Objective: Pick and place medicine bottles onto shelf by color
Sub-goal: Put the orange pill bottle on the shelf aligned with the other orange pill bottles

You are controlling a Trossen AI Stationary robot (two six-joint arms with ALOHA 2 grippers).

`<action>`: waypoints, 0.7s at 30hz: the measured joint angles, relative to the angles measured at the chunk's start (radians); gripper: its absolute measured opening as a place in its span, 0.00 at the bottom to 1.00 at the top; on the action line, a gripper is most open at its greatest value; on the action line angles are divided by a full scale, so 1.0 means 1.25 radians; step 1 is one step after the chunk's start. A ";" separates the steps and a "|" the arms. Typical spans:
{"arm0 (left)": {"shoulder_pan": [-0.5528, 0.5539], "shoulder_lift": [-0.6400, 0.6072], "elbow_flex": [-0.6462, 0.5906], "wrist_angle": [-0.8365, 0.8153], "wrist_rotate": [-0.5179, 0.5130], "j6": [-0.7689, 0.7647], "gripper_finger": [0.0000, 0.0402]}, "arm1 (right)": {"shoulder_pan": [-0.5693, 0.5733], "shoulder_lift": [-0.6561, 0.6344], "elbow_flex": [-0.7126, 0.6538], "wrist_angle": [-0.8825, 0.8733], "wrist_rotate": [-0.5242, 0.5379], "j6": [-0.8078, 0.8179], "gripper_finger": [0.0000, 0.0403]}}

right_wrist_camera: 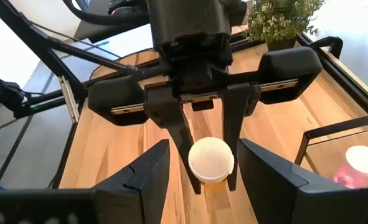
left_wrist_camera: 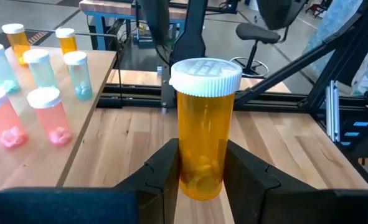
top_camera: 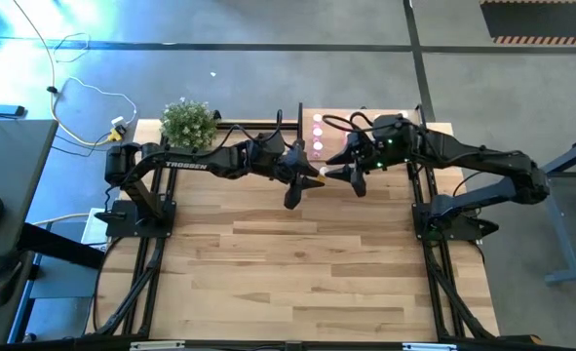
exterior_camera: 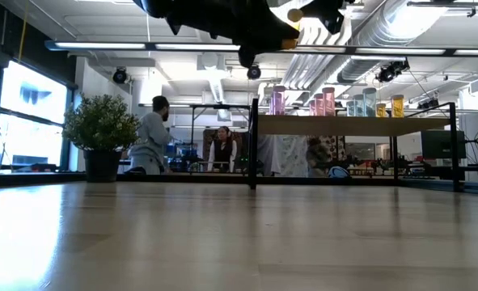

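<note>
An orange medicine bottle (left_wrist_camera: 202, 137) with a white cap (right_wrist_camera: 212, 160) hangs high above the table's far middle, with my left gripper (top_camera: 312, 179) shut on it. My right gripper (top_camera: 349, 175) faces it from the right and is open. Its fingers (right_wrist_camera: 143, 177) stand to either side of the cap in the right wrist view, short of the bottle. The shelf (top_camera: 365, 117) stands at the table's far edge. On it stand pink (left_wrist_camera: 50, 115), pale green (left_wrist_camera: 78, 74) and orange (left_wrist_camera: 65, 38) bottles, upright on their bases. My left gripper pinches the lower part of the orange bottle's body (left_wrist_camera: 199, 171) between its two fingers. The fingers come from the table's left, nearly level and slanting a little down, and lie across the bottle. The bottle stands about upright, cap up, lifted clear of the table.
A potted plant (top_camera: 188, 122) stands at the far left corner. The shelf's dark upright post (exterior_camera: 254, 141) rises left of the bottles on the shelf (exterior_camera: 327, 101). The plank tabletop (top_camera: 297, 263) stretches toward the near edge. People stand in the room beyond.
</note>
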 joint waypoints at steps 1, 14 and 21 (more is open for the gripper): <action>0.000 0.000 0.000 0.000 0.000 0.000 0.24 | 0.000 0.003 0.000 -0.002 0.000 -0.002 0.45; -0.001 0.000 0.000 -0.001 -0.003 0.000 0.24 | 0.000 0.052 0.000 -0.010 0.000 -0.051 0.44; -0.001 0.000 0.000 -0.001 -0.003 -0.001 0.24 | 0.000 0.052 0.000 -0.010 0.000 -0.050 0.34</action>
